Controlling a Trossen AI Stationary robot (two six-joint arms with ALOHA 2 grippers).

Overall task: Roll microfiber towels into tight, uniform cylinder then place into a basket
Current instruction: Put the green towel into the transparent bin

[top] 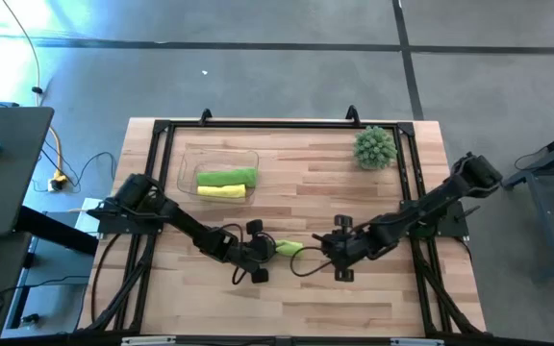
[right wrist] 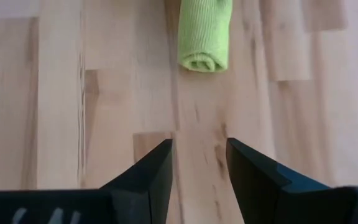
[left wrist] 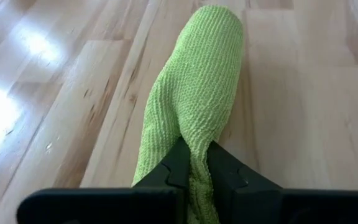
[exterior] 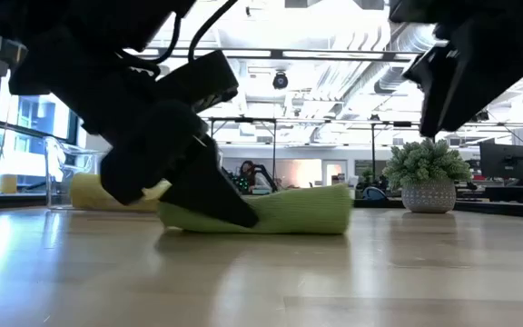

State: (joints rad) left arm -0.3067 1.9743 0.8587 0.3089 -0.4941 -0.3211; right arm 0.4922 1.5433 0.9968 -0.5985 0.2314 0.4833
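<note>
Wood planks cover the counter (top: pixel 373 298), framed by a black rail around its edges, and most of the surface lies bare, with wide open room along the near side and between the two arms and the far rail. At the far left sits the basket (top: pixel 187 163), holding a green roll (top: pixel 227 177) with a yellow roll (top: pixel 221 192) just beside it on the near side. A spiky plant (top: pixel 375 147) stands in the far right corner, well apart from everything else. Near the middle lies the third towel (exterior: pixel 284 213), lime green, rolled into a cylinder with a ribbed weave; its end facing the right arm shows a neat spiral in the right wrist view, while the other end is pinched flatter. The left gripper (left wrist: pixel 194 167) is clamped on that flatter end, the cloth squeezed between its fingers, with the roll resting on the counter. The right gripper (right wrist: pixel 199 155) hovers just beyond the roll's spiral end, fingers apart, touching nothing, bare wood between them.
</note>
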